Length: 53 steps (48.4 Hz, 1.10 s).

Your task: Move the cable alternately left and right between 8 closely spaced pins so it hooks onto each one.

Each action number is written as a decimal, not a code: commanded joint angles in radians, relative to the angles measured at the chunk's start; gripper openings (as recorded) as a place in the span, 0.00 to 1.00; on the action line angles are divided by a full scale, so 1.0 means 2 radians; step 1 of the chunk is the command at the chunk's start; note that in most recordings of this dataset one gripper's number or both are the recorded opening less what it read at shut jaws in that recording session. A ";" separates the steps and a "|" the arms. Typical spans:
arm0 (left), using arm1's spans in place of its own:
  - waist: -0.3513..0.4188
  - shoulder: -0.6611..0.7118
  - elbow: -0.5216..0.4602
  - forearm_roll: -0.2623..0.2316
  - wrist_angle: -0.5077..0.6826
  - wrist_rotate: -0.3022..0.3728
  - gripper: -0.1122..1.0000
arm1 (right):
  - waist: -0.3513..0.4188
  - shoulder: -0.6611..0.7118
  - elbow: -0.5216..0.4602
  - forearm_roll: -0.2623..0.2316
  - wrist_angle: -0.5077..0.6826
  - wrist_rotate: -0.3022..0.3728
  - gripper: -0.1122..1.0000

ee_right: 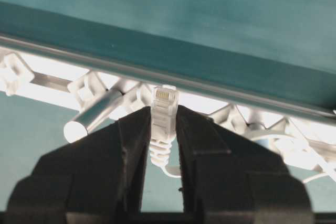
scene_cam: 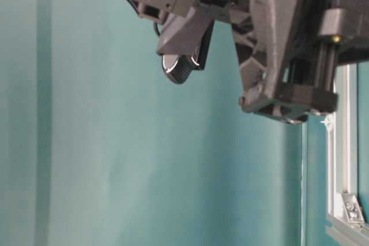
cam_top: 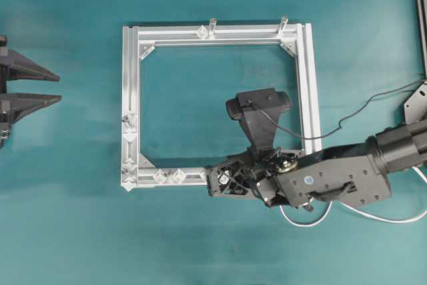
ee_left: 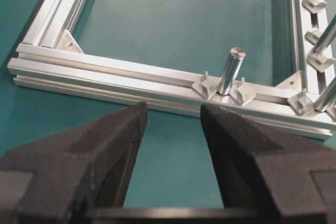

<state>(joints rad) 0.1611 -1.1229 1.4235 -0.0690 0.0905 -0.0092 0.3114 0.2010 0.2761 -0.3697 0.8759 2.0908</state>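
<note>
My right gripper hangs over the frame's near rail and is shut on the cable's small white plug, which sticks up between the black fingers. On the near side of my right arm the white cable trails in a loop on the mat. Just left of the gripper, two diamond pins sit on that rail, and more pins line the left rail. In the right wrist view, pale pins lie right beyond the plug. My left gripper is open and empty at the far left, short of the frame.
The square aluminium frame lies mid-table on the teal mat. Two taller silver posts stand on its far rail. In the left wrist view a post rises between two studs. A dark robot wire crosses at right.
</note>
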 commanded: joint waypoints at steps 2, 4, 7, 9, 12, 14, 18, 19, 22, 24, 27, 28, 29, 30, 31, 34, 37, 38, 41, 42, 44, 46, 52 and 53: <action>-0.001 0.003 -0.005 0.001 -0.002 -0.004 0.61 | 0.005 -0.008 -0.012 0.001 0.006 0.002 0.27; -0.001 0.003 -0.005 0.002 -0.002 -0.004 0.61 | 0.006 -0.008 -0.013 0.001 0.008 0.002 0.27; -0.001 0.002 -0.005 0.002 -0.002 -0.004 0.61 | 0.006 -0.008 -0.013 0.001 0.008 0.002 0.27; -0.001 0.003 -0.005 0.002 -0.002 -0.004 0.61 | 0.007 -0.008 -0.013 0.001 0.008 0.002 0.27; -0.001 0.003 -0.005 0.002 -0.002 -0.004 0.61 | 0.008 -0.008 -0.014 0.001 0.008 0.003 0.27; -0.001 0.003 -0.005 0.002 -0.002 -0.004 0.61 | 0.008 -0.008 -0.014 0.001 0.008 0.003 0.27; -0.001 0.003 -0.005 0.002 -0.002 -0.004 0.61 | 0.008 -0.008 -0.015 0.000 0.008 0.003 0.27; -0.001 0.003 -0.005 0.002 -0.002 -0.004 0.61 | 0.008 -0.008 -0.015 0.001 0.008 0.003 0.27; -0.001 0.003 -0.005 0.002 -0.002 -0.004 0.61 | 0.008 -0.008 -0.015 0.001 0.008 0.003 0.27; -0.001 0.003 -0.005 0.002 -0.002 -0.004 0.61 | 0.008 -0.008 -0.015 0.001 0.008 0.003 0.27; -0.001 0.003 -0.005 0.002 -0.002 -0.004 0.61 | 0.008 -0.008 -0.014 0.001 0.008 0.003 0.27; -0.001 0.003 -0.005 0.001 -0.002 -0.004 0.61 | 0.008 -0.008 -0.015 0.001 0.008 0.003 0.27; -0.001 0.003 -0.005 0.002 -0.002 -0.004 0.61 | 0.008 -0.008 -0.015 0.001 0.008 0.002 0.27; -0.001 0.003 -0.005 0.002 -0.002 -0.004 0.61 | 0.008 -0.008 -0.015 0.001 0.009 0.003 0.27; -0.001 0.003 -0.005 0.002 -0.002 -0.004 0.61 | 0.008 -0.008 -0.015 0.001 0.008 0.002 0.27; -0.001 0.003 -0.005 0.002 -0.002 -0.004 0.61 | 0.008 -0.008 -0.014 0.001 0.008 0.003 0.27; -0.001 0.003 -0.005 0.001 -0.002 -0.004 0.61 | 0.008 -0.008 -0.014 0.001 0.008 0.003 0.27; -0.001 0.003 -0.005 0.002 -0.002 -0.004 0.61 | 0.008 -0.008 -0.014 0.001 0.008 0.003 0.27; -0.001 0.003 -0.005 0.002 -0.002 -0.004 0.61 | 0.008 -0.008 -0.014 0.000 0.008 0.003 0.27; -0.001 0.002 -0.005 0.001 -0.002 -0.004 0.61 | 0.008 -0.008 -0.014 0.001 0.008 0.003 0.27; -0.001 0.002 -0.005 0.002 -0.002 -0.004 0.61 | 0.008 -0.008 -0.014 0.001 0.008 0.003 0.27; -0.001 0.003 -0.005 0.002 -0.002 -0.004 0.61 | 0.009 -0.008 -0.015 0.001 0.008 0.003 0.27; -0.001 0.003 -0.005 0.002 -0.002 -0.004 0.61 | 0.015 -0.008 -0.015 0.002 0.008 0.006 0.27; -0.001 0.003 -0.005 0.002 -0.002 -0.004 0.61 | 0.017 -0.008 -0.015 0.002 0.008 0.008 0.27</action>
<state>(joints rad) 0.1611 -1.1229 1.4220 -0.0690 0.0905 -0.0092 0.3283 0.2010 0.2684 -0.3682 0.8928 2.1031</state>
